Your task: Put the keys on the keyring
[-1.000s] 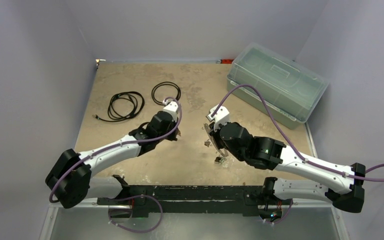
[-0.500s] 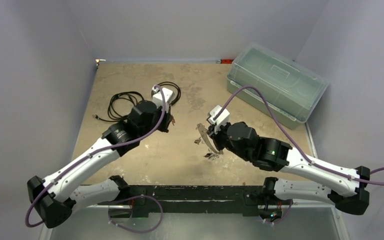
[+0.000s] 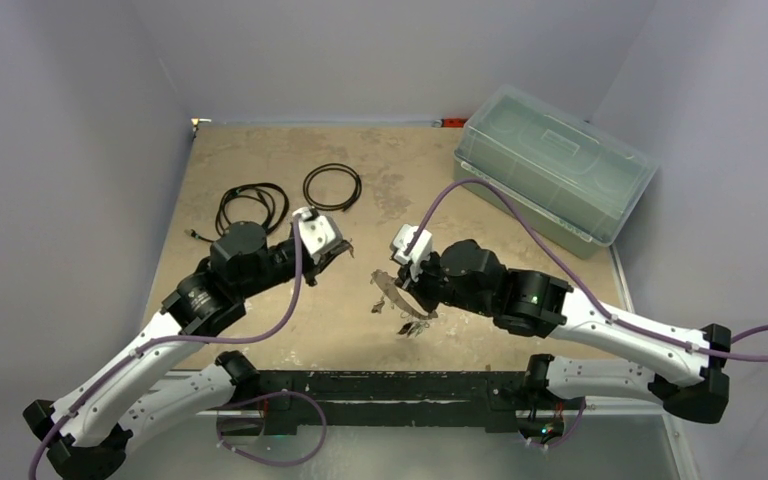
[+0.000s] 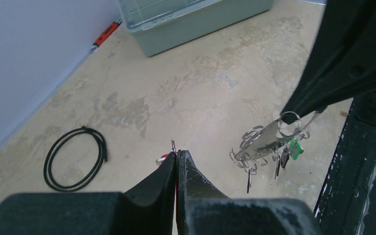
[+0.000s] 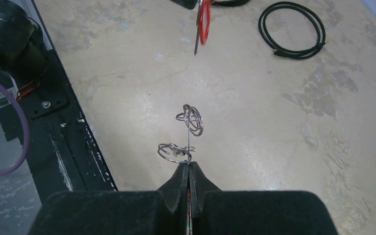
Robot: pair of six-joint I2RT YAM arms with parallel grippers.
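My left gripper (image 4: 176, 153) is shut on a red-headed key (image 4: 163, 158), whose thin metal blade pokes out past the fingertips. From the right wrist that red key (image 5: 204, 19) hangs at the top edge. My right gripper (image 5: 188, 165) is shut on the keyring (image 4: 264, 143), a silvery piece with small wire loops (image 5: 194, 118) along its edge. A green key (image 4: 294, 148) and a black key (image 4: 284, 159) dangle from it. From above, the left gripper (image 3: 345, 250) and the keyring (image 3: 390, 291) hang over the table centre, a short gap apart.
Two black cable coils (image 3: 332, 186) (image 3: 252, 210) lie at the back left. A pale green lidded plastic box (image 3: 552, 170) stands at the back right. The black base rail (image 3: 390, 385) runs along the near edge, well clear of the keyring.
The left arm has swung its elbow out to the left, turning its gripper to face right with the red key. The right gripper has carried the keyring leftwards.
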